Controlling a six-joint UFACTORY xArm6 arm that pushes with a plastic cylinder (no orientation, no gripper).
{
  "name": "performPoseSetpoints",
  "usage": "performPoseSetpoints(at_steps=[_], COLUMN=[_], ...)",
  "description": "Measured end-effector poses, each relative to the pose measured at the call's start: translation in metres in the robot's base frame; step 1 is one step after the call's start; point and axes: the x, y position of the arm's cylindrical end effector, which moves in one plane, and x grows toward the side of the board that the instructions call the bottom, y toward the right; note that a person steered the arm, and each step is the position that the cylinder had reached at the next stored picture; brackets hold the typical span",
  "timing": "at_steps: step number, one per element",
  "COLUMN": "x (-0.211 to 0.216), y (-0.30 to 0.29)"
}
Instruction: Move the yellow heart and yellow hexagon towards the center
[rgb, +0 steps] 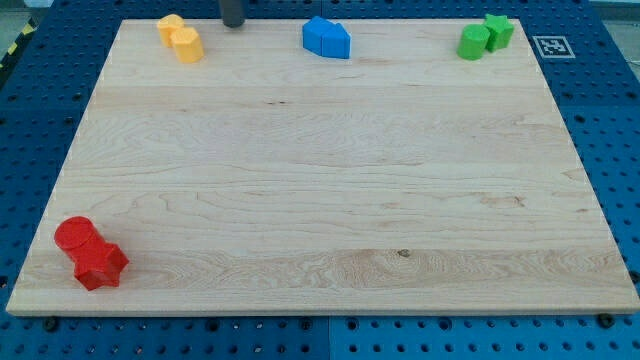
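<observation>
Two yellow blocks touch each other at the board's top left. The upper one (171, 27) looks like the yellow heart and the lower one (187, 45) like the yellow hexagon, though the shapes are hard to make out. My tip (233, 26) stands at the board's top edge, a short way to the right of the yellow pair and apart from it. Only the rod's lower end shows.
Two blue blocks (327, 39) sit together at the top middle, right of my tip. Two green blocks (485, 37) sit at the top right. Two red blocks (90, 253) sit at the bottom left corner. The wooden board (330, 190) lies on a blue pegboard table.
</observation>
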Motion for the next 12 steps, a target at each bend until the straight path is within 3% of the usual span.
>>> performPoseSetpoints(at_steps=[2,4,7,8,10,12], x=[0.0,0.0,0.007,0.023,0.051,0.113], y=[-0.063,-0.067,-0.121,-0.116,-0.051,-0.028])
